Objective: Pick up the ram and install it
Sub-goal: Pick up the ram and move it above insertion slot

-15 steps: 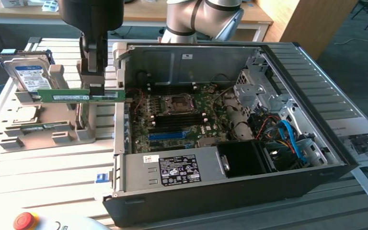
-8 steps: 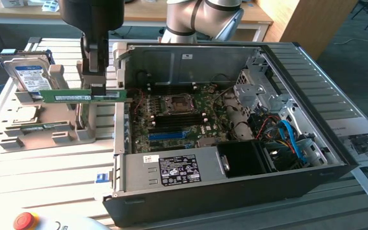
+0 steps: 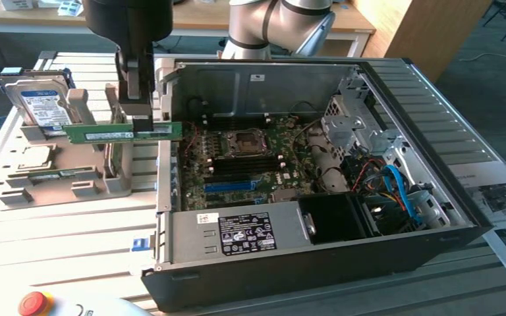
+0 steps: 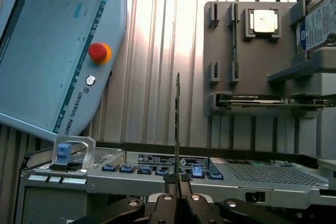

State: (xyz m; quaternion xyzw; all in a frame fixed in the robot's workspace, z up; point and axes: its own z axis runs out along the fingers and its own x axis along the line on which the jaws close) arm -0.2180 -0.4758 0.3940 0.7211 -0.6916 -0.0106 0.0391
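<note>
Thin green ram stick [image 3: 103, 134] is being gripped by black end effector [image 3: 140, 124]; picked, not yet installed; green motherboard [image 3: 275, 168] at 3 o'clock.

Green ram [image 3: 99, 135], red stop button [image 4: 98, 51]

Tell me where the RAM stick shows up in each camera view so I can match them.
Exterior view: the ram is held level by the gripper, at the edge of the open computer case on the exterior view's left.
Wrist view: the ram is edge-on, a thin dark line sticking out of the gripper.
Shared landmark: the hard drive with the blue-white label.
</note>
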